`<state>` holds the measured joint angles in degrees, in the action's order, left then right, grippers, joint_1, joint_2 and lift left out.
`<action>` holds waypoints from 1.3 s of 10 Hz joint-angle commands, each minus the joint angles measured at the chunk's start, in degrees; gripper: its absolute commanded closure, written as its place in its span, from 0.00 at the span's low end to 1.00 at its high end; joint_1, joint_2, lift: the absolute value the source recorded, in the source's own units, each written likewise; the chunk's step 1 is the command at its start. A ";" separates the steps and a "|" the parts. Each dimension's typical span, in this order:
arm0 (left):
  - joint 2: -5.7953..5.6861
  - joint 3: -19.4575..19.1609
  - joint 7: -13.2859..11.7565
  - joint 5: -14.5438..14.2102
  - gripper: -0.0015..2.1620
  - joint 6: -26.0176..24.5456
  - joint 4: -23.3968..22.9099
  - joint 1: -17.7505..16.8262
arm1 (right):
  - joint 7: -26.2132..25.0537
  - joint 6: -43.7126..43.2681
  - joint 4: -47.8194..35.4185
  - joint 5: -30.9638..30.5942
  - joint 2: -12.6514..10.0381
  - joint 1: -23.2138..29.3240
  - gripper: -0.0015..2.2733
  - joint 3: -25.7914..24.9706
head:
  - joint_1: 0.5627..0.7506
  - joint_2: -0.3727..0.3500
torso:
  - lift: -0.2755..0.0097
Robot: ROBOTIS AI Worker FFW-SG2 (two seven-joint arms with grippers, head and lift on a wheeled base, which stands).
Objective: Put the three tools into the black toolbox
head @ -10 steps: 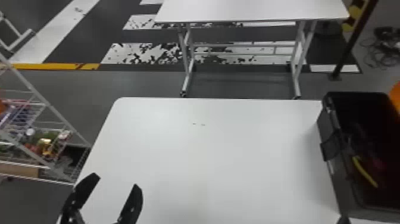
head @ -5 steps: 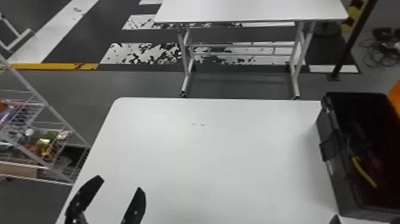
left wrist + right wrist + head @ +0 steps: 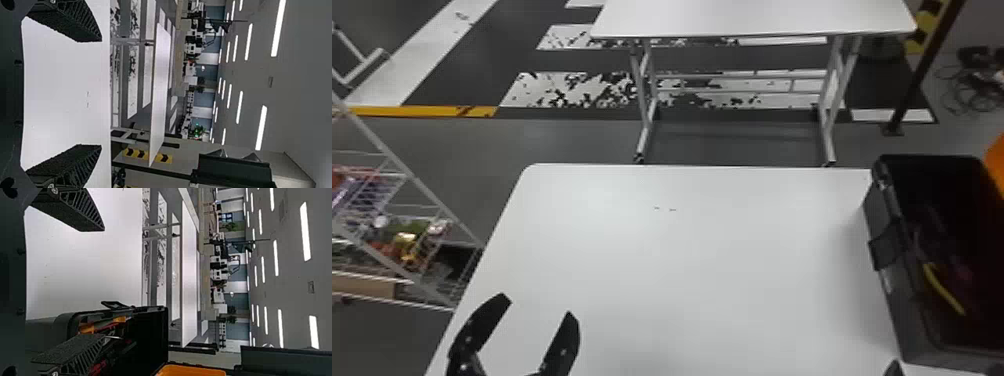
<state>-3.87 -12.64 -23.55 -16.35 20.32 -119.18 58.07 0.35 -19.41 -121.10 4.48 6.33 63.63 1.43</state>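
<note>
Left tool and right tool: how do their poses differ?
The left tool is at the white table's left side; the right tool is near the black toolbox. In wrist views, the left tool's fingers frame the table, while one of the right tool's overlaps the toolbox. Both are open and empty.

Black toolbox (image 3: 907,320) runs off my head view's right edge, tools (image 3: 944,290) inside too murky to count, right gripper (image 3: 918,370) mostly cut off below.

The black toolbox (image 3: 900,312) looks matt plastic, the white table (image 3: 712,265) smooth, faintly glossy
</note>
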 commanded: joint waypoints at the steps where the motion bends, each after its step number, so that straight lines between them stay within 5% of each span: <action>1: 0.00 -0.02 0.00 0.00 0.01 -0.42 0.18 -0.15 | 0.00 -0.32 0.25 0.09 -0.01 0.00 0.02 0.06 | 0.70 0.70 | 0.79; 13: 0.00 0.24 -0.70 0.00 0.01 -0.25 1.14 -0.59 | 0.00 -4.71 0.34 0.70 -0.01 0.71 0.02 0.06 | 0.70 0.69 | 0.79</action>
